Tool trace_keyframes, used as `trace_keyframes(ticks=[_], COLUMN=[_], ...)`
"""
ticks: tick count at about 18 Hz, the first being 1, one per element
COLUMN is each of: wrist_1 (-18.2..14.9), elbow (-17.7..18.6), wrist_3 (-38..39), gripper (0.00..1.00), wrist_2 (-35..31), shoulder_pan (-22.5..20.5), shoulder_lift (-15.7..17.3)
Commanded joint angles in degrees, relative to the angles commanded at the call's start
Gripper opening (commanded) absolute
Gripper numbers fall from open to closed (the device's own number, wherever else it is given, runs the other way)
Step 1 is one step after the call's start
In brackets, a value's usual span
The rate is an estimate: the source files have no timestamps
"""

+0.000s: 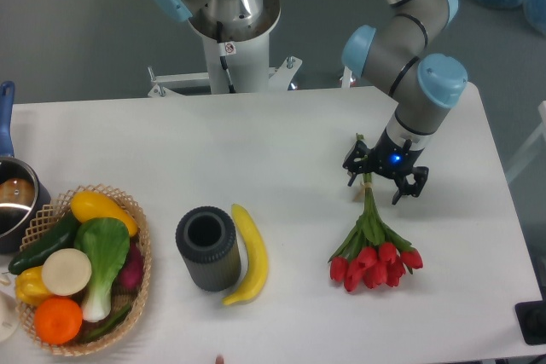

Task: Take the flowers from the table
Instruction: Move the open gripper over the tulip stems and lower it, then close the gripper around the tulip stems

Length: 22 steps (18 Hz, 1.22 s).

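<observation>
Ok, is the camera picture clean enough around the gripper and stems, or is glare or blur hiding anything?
In the fixed camera view the lighting is even and soft, with no glare on the table. The gripper is sharp, its blue light lit. The flowers cast only faint shadow; the thin stems under the gripper are partly hidden by it.
</observation>
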<state>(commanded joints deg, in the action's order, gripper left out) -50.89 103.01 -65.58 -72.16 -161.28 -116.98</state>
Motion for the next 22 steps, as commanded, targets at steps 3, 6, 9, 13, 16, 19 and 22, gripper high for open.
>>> trace_keyframes(ticks=[3, 6, 9, 13, 16, 19, 22], wrist_1=[0.1, 0.4, 0.4, 0.4, 0.4, 0.5, 0.5], elbow=[-0.5, -0.7, -0.7, -0.5, -0.5, -0.5, -0.6], wrist_3=[0.4, 0.4, 0.3, 0.3, 0.3, 0.3, 0.3], gripper=[1.0, 0.98, 0.92, 0.81, 0.7, 0.62, 0.55], wrist_2=[0.0, -0.1, -0.1, -0.2, -0.2, -0.2, -0.2], shoulder_pan=[0.6, 0.7, 0.7, 0.6, 0.6, 0.6, 0.6], shoulder_lift=[-1.0, -1.3, -1.5, -1.4, -1.4, -1.4, -1.4])
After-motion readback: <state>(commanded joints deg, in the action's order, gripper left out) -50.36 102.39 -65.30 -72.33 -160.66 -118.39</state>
